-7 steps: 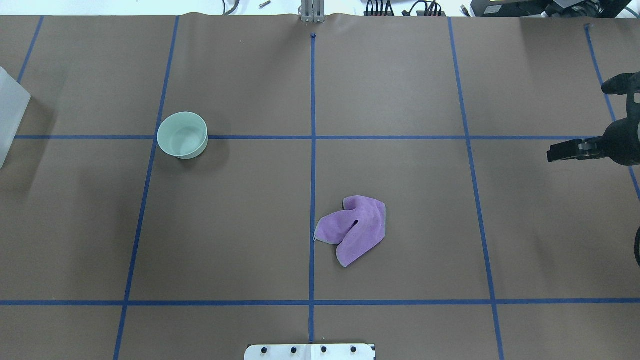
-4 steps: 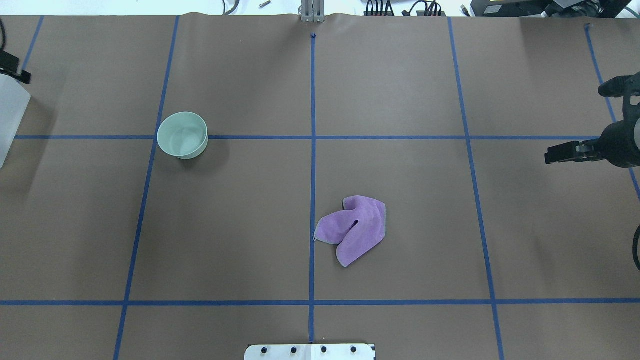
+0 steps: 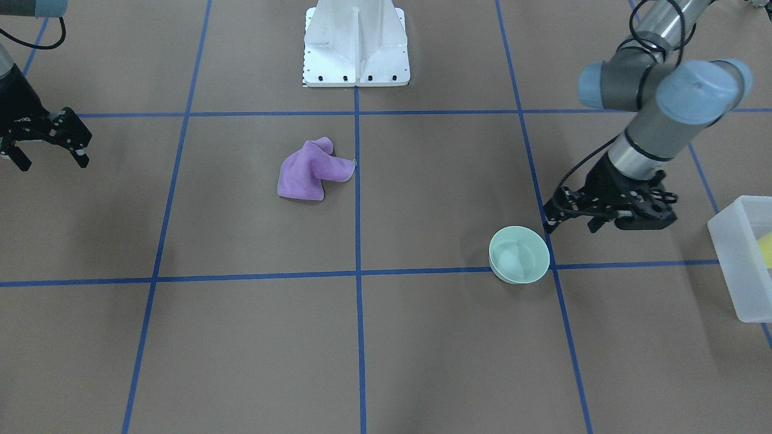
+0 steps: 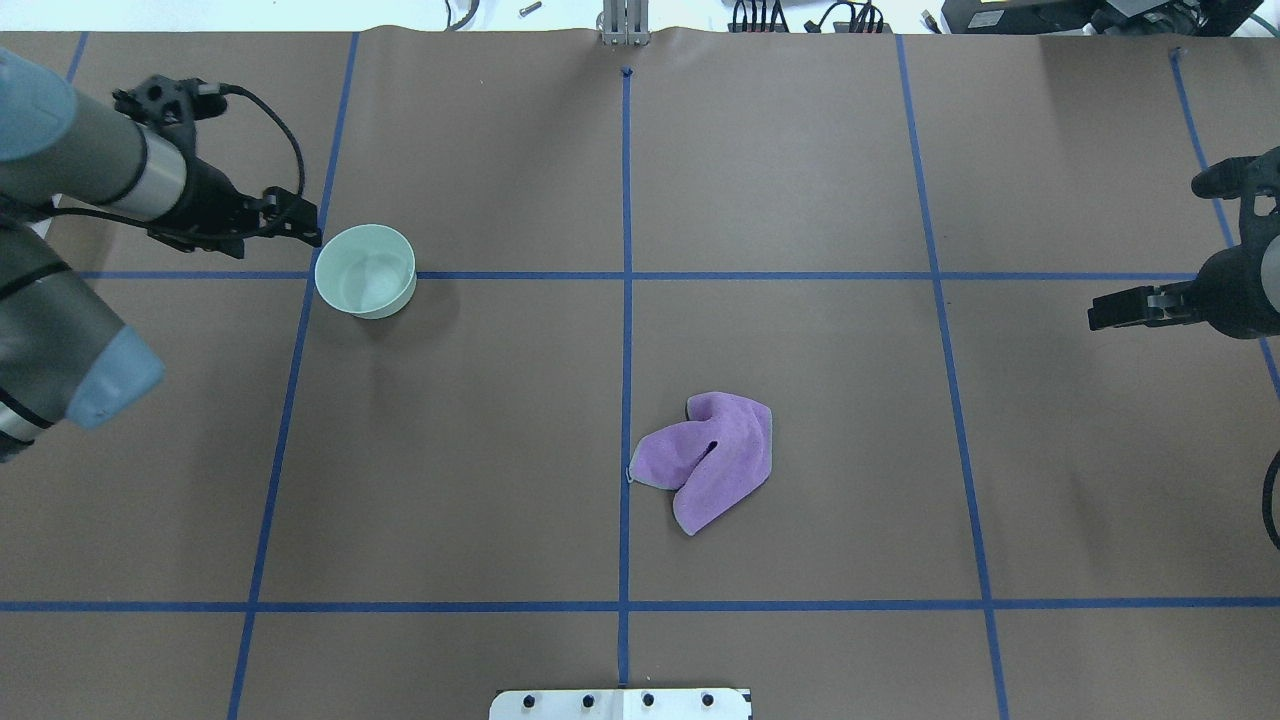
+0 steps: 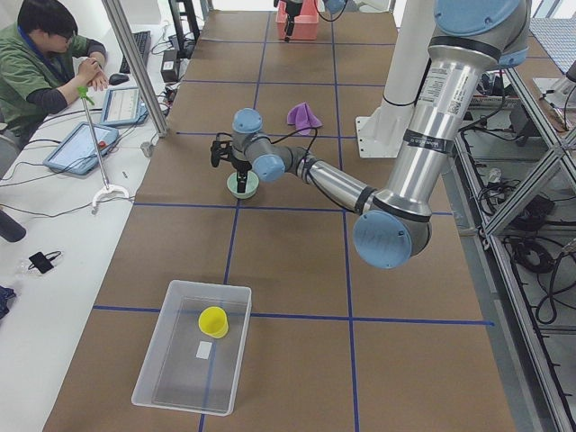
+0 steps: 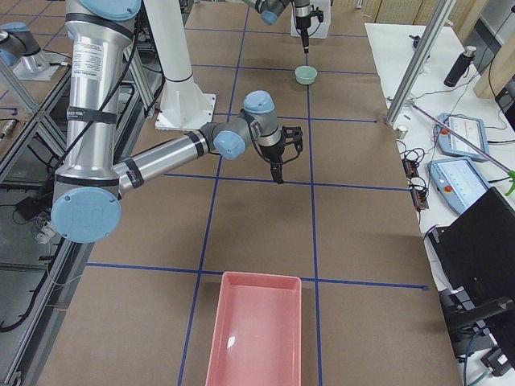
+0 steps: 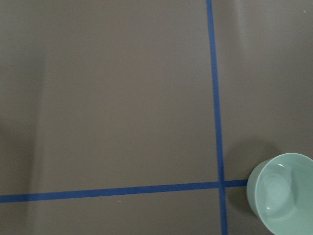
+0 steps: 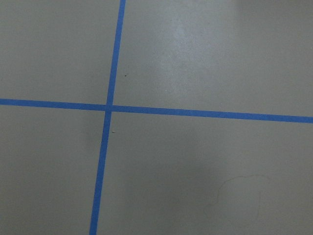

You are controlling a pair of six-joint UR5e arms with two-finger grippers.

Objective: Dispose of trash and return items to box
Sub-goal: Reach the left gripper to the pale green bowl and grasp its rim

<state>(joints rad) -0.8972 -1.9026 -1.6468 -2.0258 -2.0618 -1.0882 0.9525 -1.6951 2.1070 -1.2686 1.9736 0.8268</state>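
The yellow cup (image 5: 213,320) lies inside the frosted-white box (image 5: 153,360) at the table's left end; it also shows in the front view (image 3: 766,247) inside the box (image 3: 733,253). A pale green bowl (image 4: 365,270) stands upright on the table. A crumpled purple cloth (image 4: 710,460) lies near the middle. My left gripper (image 4: 278,245) is open and empty, just left of the bowl and apart from it; it also shows in the front view (image 3: 571,228). My right gripper (image 3: 53,161) is open and empty above bare table at the far right (image 4: 1100,310).
A pink bin (image 6: 256,330) stands at the table's right end. The white robot base (image 3: 356,42) sits at the near edge. Blue tape lines grid the brown table. An operator (image 5: 45,63) sits beyond the far edge with tablets.
My left arm has swung in from the left edge of the overhead view, and its gripper now hangs next to the green bowl. The right gripper has barely shifted.
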